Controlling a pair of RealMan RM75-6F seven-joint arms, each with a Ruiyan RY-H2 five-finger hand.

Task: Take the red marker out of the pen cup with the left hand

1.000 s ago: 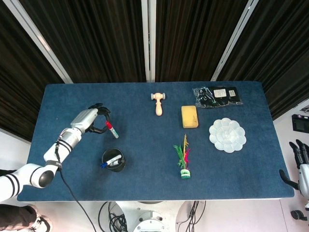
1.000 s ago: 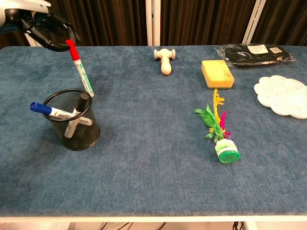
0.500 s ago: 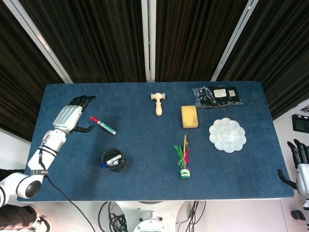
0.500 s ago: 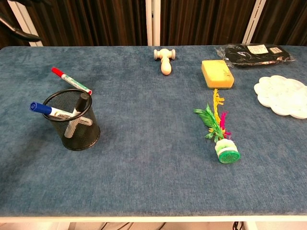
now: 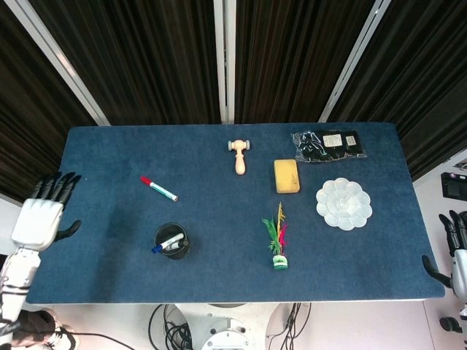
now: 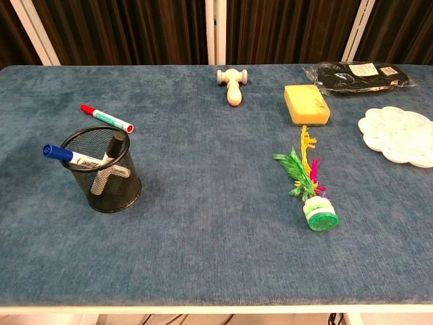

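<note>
The red marker [image 5: 158, 189] lies flat on the blue table, a short way behind the black mesh pen cup [image 5: 172, 241]; in the chest view the red marker [image 6: 106, 118] is just beyond the pen cup [image 6: 103, 170]. A blue-capped marker [image 6: 67, 156] and a black one still lean inside the cup. My left hand [image 5: 42, 216] hovers off the table's left edge, fingers spread, holding nothing. My right hand [image 5: 458, 248] shows at the right edge of the head view, beside the table, fingers apart and empty. Neither hand appears in the chest view.
A wooden mallet [image 5: 239, 154] and a yellow sponge [image 5: 286, 176] lie at the back middle. A black packet [image 5: 328, 144] sits at the back right, a white palette [image 5: 343, 203] at the right. A feather shuttlecock [image 5: 276, 238] lies right of the cup.
The left hand let go of the red marker, which now lies on the table, and drew back to the left past the table's edge. The right hand barely moved.
</note>
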